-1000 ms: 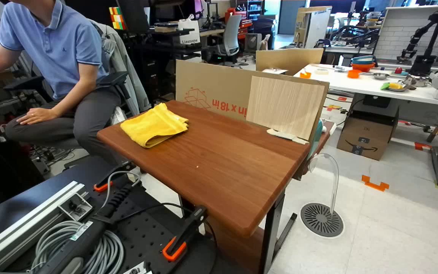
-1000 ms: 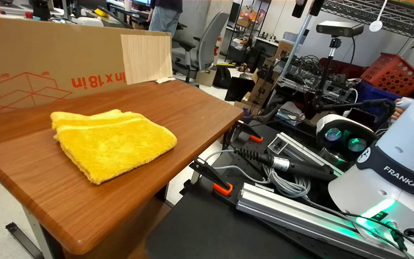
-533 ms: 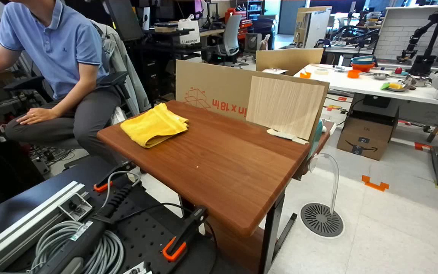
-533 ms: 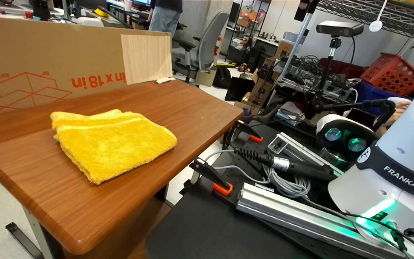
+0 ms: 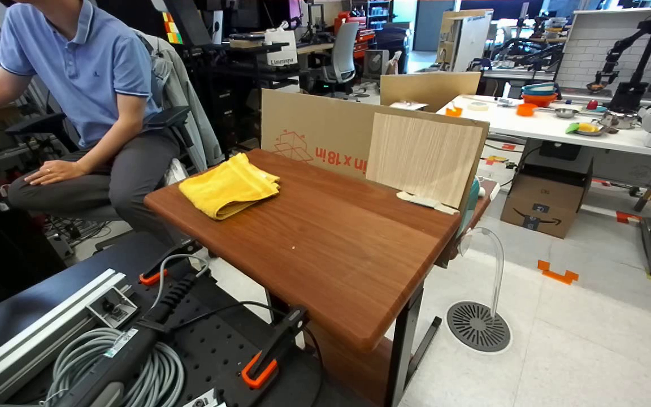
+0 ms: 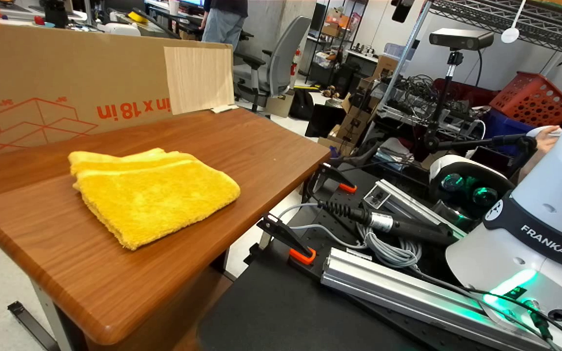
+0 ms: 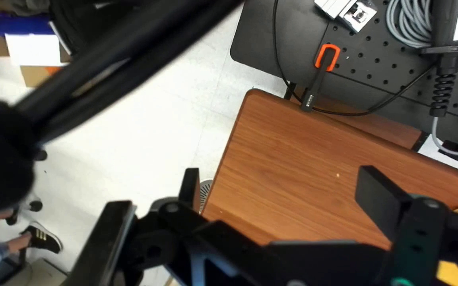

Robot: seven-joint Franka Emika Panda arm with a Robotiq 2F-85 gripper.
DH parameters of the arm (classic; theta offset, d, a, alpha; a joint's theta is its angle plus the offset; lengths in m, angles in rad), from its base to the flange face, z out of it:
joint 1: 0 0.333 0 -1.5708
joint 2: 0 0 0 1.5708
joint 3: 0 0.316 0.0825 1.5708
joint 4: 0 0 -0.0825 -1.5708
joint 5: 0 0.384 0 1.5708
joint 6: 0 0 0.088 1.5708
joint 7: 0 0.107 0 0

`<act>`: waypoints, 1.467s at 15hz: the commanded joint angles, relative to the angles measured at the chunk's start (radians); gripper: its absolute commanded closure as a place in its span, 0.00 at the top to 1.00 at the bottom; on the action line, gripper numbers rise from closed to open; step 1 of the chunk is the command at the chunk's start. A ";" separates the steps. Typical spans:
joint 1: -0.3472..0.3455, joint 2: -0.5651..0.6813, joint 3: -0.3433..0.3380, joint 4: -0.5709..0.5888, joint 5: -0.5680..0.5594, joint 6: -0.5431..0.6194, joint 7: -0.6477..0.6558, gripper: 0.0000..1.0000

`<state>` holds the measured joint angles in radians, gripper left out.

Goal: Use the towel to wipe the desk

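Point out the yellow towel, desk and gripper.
Yellow towel (image 6: 156,195), in an exterior view: upper face.
Desk (image 5: 325,243), in an exterior view: brown top.
Gripper (image 7: 280,186), in the wrist view: midway between fingertips.

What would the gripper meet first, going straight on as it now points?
Probably the desk: in the wrist view, it shows between the spread fingers of the gripper, with the towel off at the lower right. Height is unclear.
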<state>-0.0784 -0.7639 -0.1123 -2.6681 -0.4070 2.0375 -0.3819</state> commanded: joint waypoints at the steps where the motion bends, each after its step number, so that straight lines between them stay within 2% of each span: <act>1: 0.101 -0.043 -0.029 -0.013 0.039 0.002 -0.128 1.00; 2: 0.056 -0.005 -0.012 0.002 0.006 -0.003 -0.055 1.00; 6: 0.063 -0.004 -0.012 0.001 0.007 -0.004 -0.051 1.00; 8: 0.079 0.020 -0.021 -0.014 -0.009 0.065 -0.074 1.00; 10: 0.145 0.004 -0.048 -0.063 0.041 0.163 -0.149 1.00; 14: 0.282 -0.003 -0.045 -0.128 0.233 0.231 -0.168 1.00; 17: 0.401 0.063 -0.050 -0.117 0.365 0.292 -0.206 1.00; 20: 0.463 0.159 -0.035 -0.117 0.439 0.367 -0.213 1.00; 22: 0.458 0.212 -0.014 -0.102 0.420 0.337 -0.229 1.00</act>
<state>0.3725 -0.6457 -0.1367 -2.7875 -0.0088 2.3576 -0.5514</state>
